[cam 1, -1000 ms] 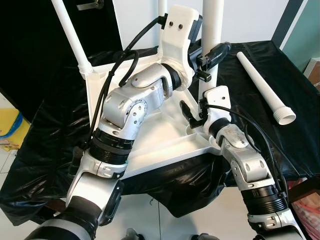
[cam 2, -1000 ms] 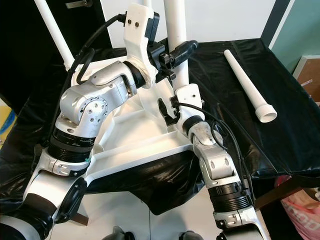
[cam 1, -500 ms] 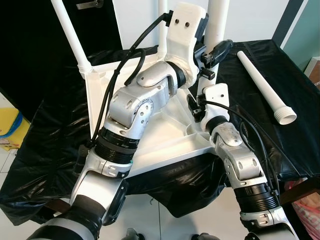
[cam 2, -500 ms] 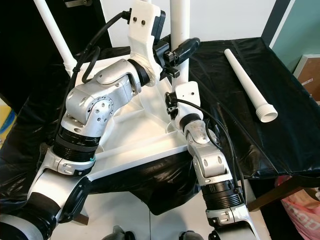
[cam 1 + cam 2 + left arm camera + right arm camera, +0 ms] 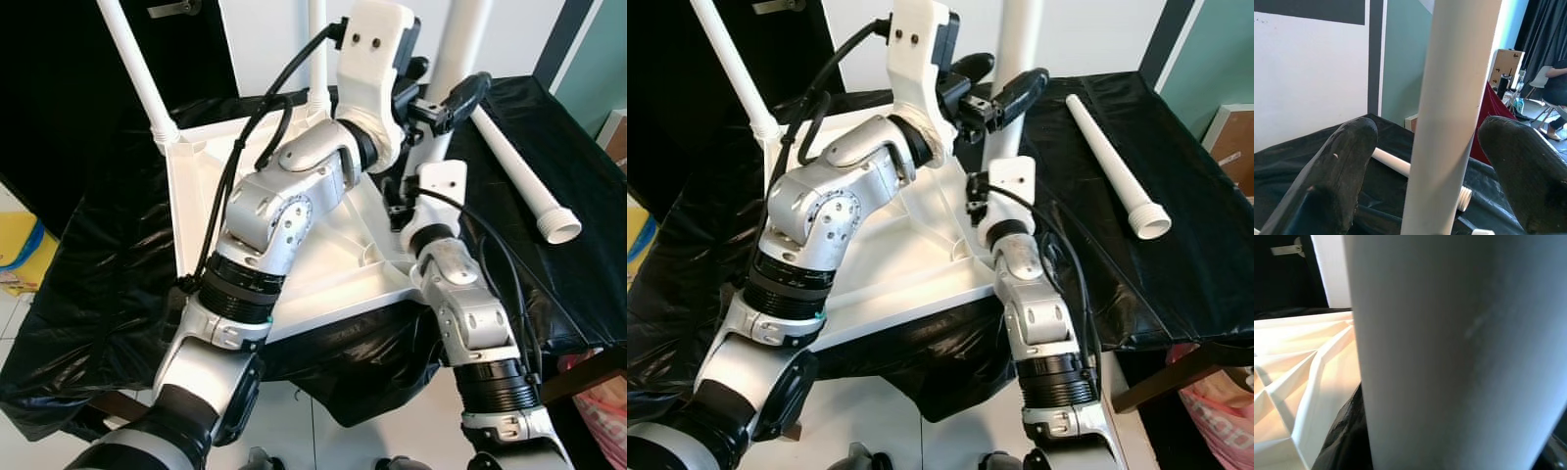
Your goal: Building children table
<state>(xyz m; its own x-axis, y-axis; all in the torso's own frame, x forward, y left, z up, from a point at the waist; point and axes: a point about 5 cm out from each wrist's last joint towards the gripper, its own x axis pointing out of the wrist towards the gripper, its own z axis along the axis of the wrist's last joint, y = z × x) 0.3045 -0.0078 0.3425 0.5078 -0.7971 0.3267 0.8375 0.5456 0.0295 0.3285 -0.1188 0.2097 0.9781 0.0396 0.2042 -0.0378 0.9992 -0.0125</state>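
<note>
The white tabletop (image 5: 193, 201) lies upside down on a black-draped table. A white leg (image 5: 462, 44) stands at its near right corner and leans to the right. My left gripper (image 5: 449, 84) is high on this leg, open, and the leg (image 5: 1449, 122) passes between its two fingers (image 5: 1342, 166) with a gap on one side. My right gripper (image 5: 400, 201) is low at the leg's foot, shut on the leg (image 5: 1449, 357), with one black finger (image 5: 1347, 435) against it. Two more legs stand upright, one at the far left (image 5: 137, 69) and one at the back (image 5: 316, 39).
A loose white leg (image 5: 519, 171) lies on the black cloth (image 5: 98, 255) to the right. A yellow object (image 5: 20, 250) sits on the floor at left, a pink bag (image 5: 602, 411) at lower right. A seated person (image 5: 1555, 93) is far off.
The held leg has tipped from upright to leaning right. My left gripper stayed nearly in place. My right forearm swung more upright at the leg's foot.
</note>
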